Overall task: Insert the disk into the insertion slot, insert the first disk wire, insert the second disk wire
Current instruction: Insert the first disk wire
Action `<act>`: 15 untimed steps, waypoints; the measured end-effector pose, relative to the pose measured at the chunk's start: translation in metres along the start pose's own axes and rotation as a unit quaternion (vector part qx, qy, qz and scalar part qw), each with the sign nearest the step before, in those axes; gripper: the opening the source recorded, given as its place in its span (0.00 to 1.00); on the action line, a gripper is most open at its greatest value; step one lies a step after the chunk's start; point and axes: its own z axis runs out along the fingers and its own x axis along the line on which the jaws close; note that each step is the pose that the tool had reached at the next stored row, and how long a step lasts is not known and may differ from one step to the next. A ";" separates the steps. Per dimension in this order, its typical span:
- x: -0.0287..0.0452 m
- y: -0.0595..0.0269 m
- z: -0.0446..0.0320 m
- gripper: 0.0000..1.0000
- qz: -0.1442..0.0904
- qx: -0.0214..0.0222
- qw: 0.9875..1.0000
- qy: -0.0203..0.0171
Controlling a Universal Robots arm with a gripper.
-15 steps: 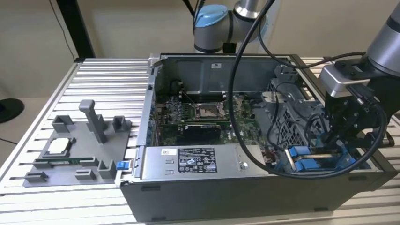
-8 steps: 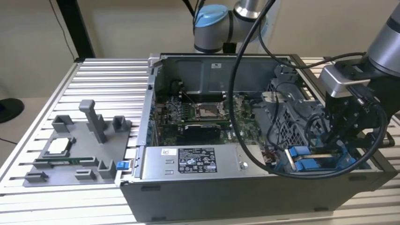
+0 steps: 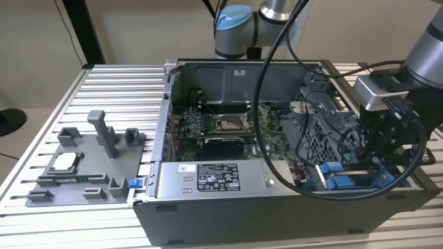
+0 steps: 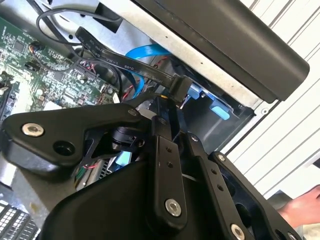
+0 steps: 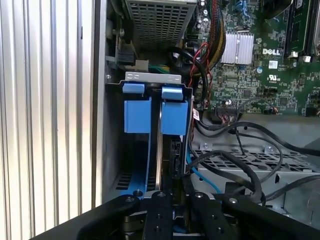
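Item, work surface: slatted aluminium table (image 3: 104, 88), carrying an open dark grey metal computer case (image 3: 277, 218) lying on its side. Item, on the table toward the exterior view's left, apart from the case: flat grey plastic fixture tray (image 3: 76, 171) with upright posts. Item, inside the case: green motherboard (image 3: 207, 124) on the floor of the case, and a grey labelled power-supply box (image 3: 207, 179) against the near wall. Item, the insertion slot (image 5: 152, 76): rectangular grey metal drive bay in the case's near corner toward the exterior view's right, with blue plastic end tabs. Item, the disk (image 5: 174, 117): silver-grey hard drive in a bright blue plastic carrier frame, seated edge-on inside the slot, with a second blue carrier just beside it. Item, grey robot arm (image 3: 429, 52), reaching down into that corner from the exterior view's right. Item, black gripper (image 4: 170, 104): positioned directly at the bay, its fingers (image 4: 161, 150) drawn close together on a small black plug (image 4: 181, 86) at the end of a flat black wire, and the plug lies close to the bay's end; whether it is seated cannot be told. Item, bright blue flat cable (image 4: 150, 51), looping just beyond the plug. Item, loose black round cables (image 5: 240, 150), lying across a perforated grey plate beside the bay. Item, a person's hand (image 4: 300, 206), at the table's edge outside the case.
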 end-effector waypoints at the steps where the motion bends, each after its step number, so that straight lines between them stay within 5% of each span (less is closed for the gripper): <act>1: 0.0001 0.0000 0.0011 0.00 0.000 0.000 1.000 0.000; 15: 0.0002 0.0002 0.0061 0.00 0.001 -0.003 1.000 0.000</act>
